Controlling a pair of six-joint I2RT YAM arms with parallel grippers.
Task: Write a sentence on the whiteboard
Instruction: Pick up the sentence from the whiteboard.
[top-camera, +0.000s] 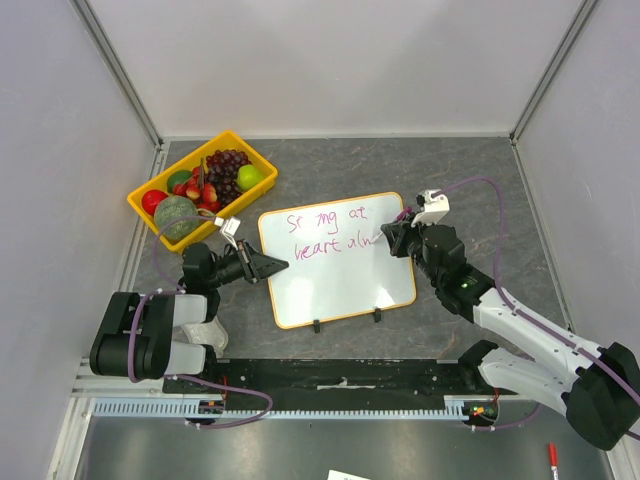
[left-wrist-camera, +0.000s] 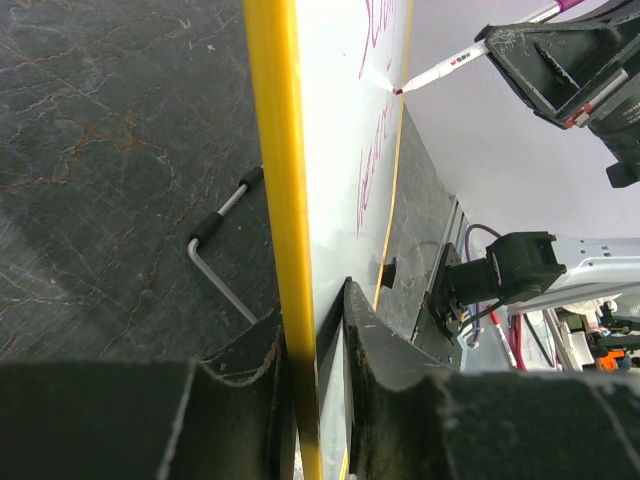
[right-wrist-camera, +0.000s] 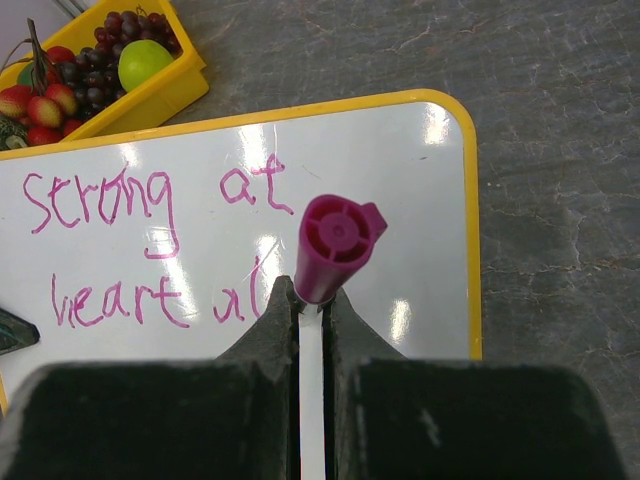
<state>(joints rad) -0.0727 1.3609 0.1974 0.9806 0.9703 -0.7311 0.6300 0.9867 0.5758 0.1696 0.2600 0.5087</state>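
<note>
the whiteboard (top-camera: 335, 260) lies between my two arms, and everything else i place from it. my left gripper (top-camera: 272, 266) is pressed together on the board's left frame edge, one finger on each face. i judge that grip is there to stop the board sliding under pen pressure. my right gripper (right-wrist-camera: 310, 295) comes in over the board's right side, pinching the marker (right-wrist-camera: 335, 245) by its barrel. the capped magenta end points up toward the wrist camera, and the left wrist view shows the tip touching the board's surface. the sentence (right-wrist-camera: 150, 250) reads "strong at" above "heart al", so i judge the last word is unfinished. the strokes to come lie toward the board's right edge. the fruit tray (right-wrist-camera: 160, 95) sits just off the board's far-left corner, out of the pen's way.
</note>
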